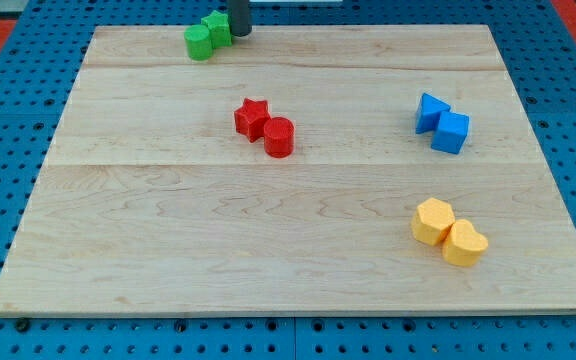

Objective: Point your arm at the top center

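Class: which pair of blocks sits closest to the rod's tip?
The green pair at the view's top left; my tip touches its right side. Red, blue and yellow pairs lie farther off.

The pale wooden table point(298, 250) carries four pairs of small blocks, the two of each pair touching. A green cylinder point(199, 43) and a second green block point(218, 27) sit at the view's top edge, left of centre, and a red star point(252, 117) with a red cylinder point(279, 137) lies near the middle. At the view's right are a blue angular block point(430, 112) with a blue cube point(452, 132), and below them a yellow hexagonal block point(433, 221) with a rounded yellow block point(464, 243).
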Robot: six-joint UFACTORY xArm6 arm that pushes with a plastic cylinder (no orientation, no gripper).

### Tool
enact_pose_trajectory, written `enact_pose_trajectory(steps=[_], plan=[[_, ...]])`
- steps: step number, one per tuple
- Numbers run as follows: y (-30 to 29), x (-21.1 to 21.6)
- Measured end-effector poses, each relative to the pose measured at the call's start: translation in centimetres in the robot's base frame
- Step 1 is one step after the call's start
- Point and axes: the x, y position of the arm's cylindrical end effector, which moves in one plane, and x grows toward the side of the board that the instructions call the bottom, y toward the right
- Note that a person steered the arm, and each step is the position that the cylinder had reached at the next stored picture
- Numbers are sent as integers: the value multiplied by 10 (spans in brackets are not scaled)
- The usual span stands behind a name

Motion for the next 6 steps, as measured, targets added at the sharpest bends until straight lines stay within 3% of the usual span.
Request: enact_pose_trajectory(steps=[2,3,4,5,6], plan=[[-40,47],[-37,90],[-13,86],[50,72],[93,40]])
